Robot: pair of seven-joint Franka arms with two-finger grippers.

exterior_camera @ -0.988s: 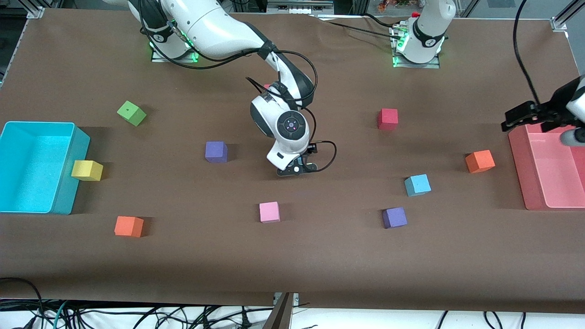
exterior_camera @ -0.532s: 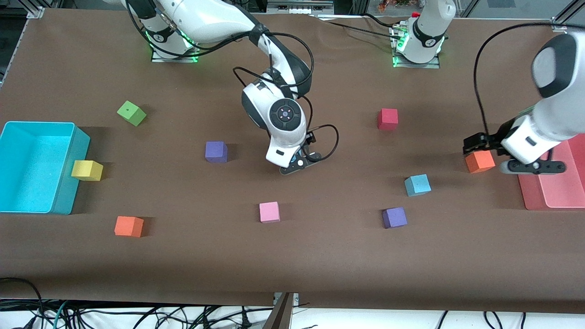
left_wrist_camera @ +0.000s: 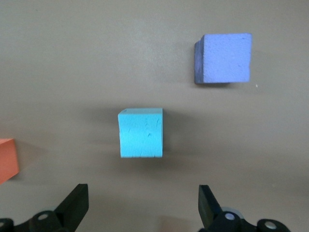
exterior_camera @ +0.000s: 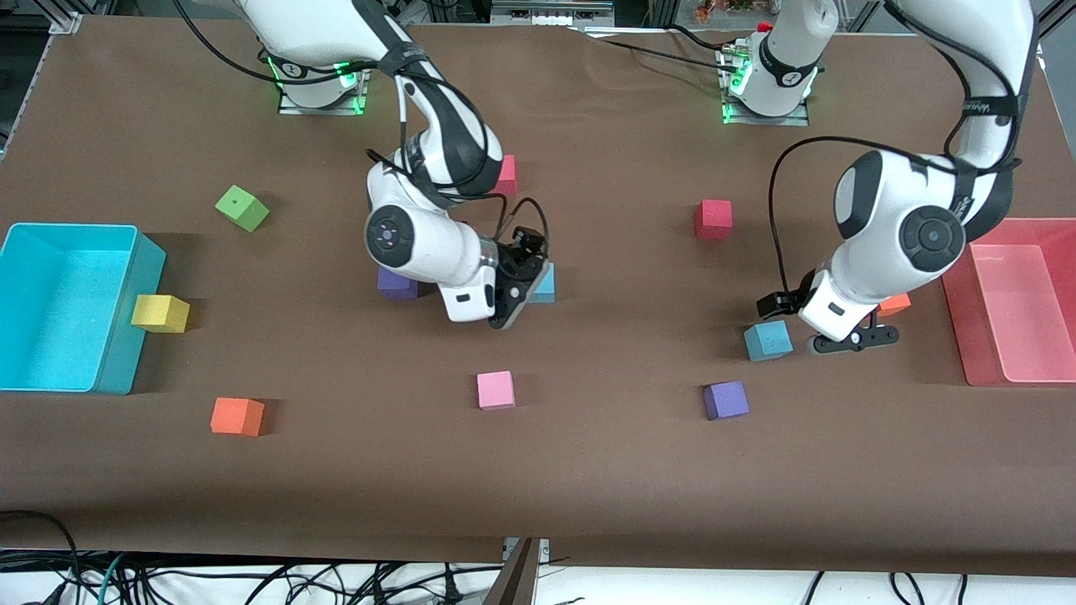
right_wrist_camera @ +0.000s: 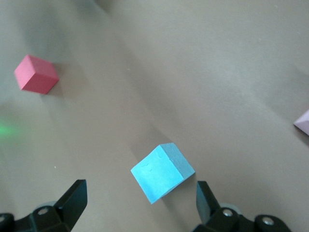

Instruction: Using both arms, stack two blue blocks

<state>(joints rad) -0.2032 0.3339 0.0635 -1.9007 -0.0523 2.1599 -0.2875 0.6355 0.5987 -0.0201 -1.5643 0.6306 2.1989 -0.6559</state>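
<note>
One blue block (exterior_camera: 767,340) lies on the brown table toward the left arm's end. My left gripper (exterior_camera: 786,313) hangs well above it, open and empty. In the left wrist view the block (left_wrist_camera: 140,132) lies ahead of the open left gripper (left_wrist_camera: 141,212), apart from its fingers. The second blue block (exterior_camera: 545,284) lies mid-table, partly hidden by my right gripper (exterior_camera: 525,273), which is open and empty well above it. In the right wrist view this block (right_wrist_camera: 161,172) sits turned, ahead of the open right gripper (right_wrist_camera: 140,208).
Purple cubes (exterior_camera: 395,286) (exterior_camera: 725,400), a pink cube (exterior_camera: 495,390), red cubes (exterior_camera: 713,218) (exterior_camera: 507,172), orange cubes (exterior_camera: 895,304) (exterior_camera: 236,416), a yellow cube (exterior_camera: 160,313) and a green cube (exterior_camera: 242,207) lie about. A cyan bin (exterior_camera: 126,370) and a pink bin (exterior_camera: 958,319) stand at the table's ends.
My left arm has swung in from over the pink bin down toward the blue block. My right hand has turned and risen, partly uncovering the mid-table blue block.
</note>
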